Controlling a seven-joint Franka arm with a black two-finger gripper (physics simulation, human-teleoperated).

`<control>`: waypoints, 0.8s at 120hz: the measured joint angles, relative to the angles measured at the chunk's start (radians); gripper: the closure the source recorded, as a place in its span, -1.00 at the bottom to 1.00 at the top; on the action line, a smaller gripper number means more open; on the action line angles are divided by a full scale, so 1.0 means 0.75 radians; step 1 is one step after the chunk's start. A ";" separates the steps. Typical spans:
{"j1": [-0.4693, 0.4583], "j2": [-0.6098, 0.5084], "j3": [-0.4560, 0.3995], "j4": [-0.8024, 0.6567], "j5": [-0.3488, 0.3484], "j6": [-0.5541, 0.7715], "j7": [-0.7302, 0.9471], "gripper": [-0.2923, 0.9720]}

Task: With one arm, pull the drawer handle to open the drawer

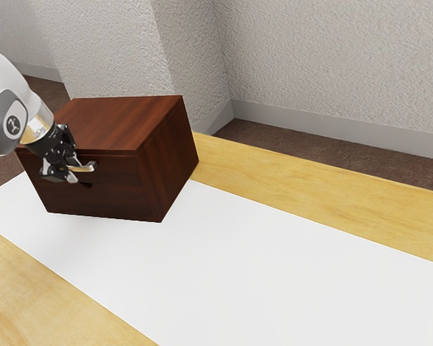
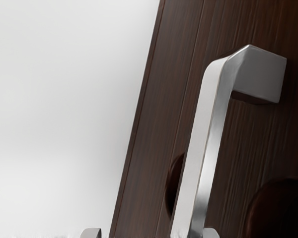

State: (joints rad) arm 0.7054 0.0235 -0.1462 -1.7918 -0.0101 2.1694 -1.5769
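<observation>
Reach done, pull not begun: fingers point(image 1: 60, 171) spread wide astride the silver handle point(image 2: 203, 148), not clamping it. Drawer point(image 1: 94, 191) seemingly shut, flush in the wooden cabinet point(image 1: 130, 119) on the counter point(image 1: 332, 194). Left: 1 grip, 1 pull.

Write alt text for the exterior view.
The white arm's black two-finger gripper is at the silver metal bar handle on the front of a dark reddish-brown wooden drawer box, which sits on a white mat across a light wooden table.
</observation>
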 joint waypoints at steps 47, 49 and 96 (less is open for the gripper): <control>0.011 -0.011 -0.003 -0.035 -0.005 0.007 0.020 0.48; 0.010 -0.015 -0.002 -0.040 -0.005 0.007 0.021 0.48; 0.020 -0.109 0.002 -0.146 -0.004 0.008 0.038 0.51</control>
State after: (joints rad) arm 0.7200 -0.0585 -0.1450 -1.9014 -0.0133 2.1757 -1.5486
